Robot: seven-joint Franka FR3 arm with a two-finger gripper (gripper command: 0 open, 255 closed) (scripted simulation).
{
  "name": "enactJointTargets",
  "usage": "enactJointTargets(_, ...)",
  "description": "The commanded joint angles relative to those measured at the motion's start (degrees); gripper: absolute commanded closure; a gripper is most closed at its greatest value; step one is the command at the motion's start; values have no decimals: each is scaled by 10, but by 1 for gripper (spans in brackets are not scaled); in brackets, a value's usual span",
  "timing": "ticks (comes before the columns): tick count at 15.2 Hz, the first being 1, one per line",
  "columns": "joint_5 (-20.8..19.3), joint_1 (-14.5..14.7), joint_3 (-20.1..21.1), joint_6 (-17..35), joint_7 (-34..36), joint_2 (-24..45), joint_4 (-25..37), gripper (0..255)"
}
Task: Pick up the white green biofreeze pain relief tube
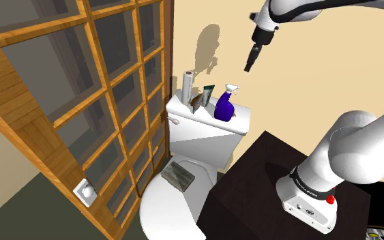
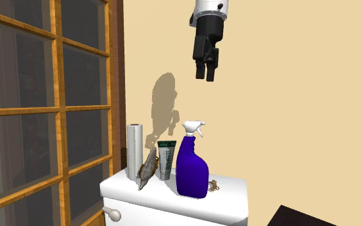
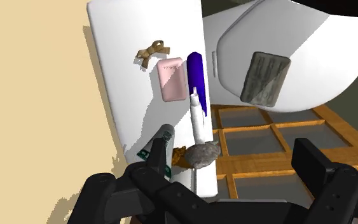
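The claw (image 2: 205,77) hangs empty, fingers spread wide, well above the white-and-green tube (image 2: 167,159) standing on the toilet tank (image 2: 233,199); descent, grasp and lift remain.

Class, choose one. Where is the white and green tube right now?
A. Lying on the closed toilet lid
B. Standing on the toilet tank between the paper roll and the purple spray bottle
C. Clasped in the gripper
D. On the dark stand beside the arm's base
B: the tube stands upright on the toilet tank, between the paper roll and the purple spray bottle, while the gripper hangs open well above it.
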Motion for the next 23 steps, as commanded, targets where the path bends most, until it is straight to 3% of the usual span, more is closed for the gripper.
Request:
enactJointTargets(1, 18, 14, -27, 24, -58, 54, 23, 0)
enactJointTargets(5, 72, 33, -67, 53, -173, 158, 73, 0)
enactJointTargets(9, 144, 33, -82, 66, -292, 270, 137, 0)
enactJointTargets(16, 241, -17, -46, 53, -457, 457, 278, 0)
enactJointTargets(21, 268, -58, -8, 30, -531, 574, 396, 0)
enactJointTargets(23, 272, -59, -5, 41, -533, 582, 393, 0)
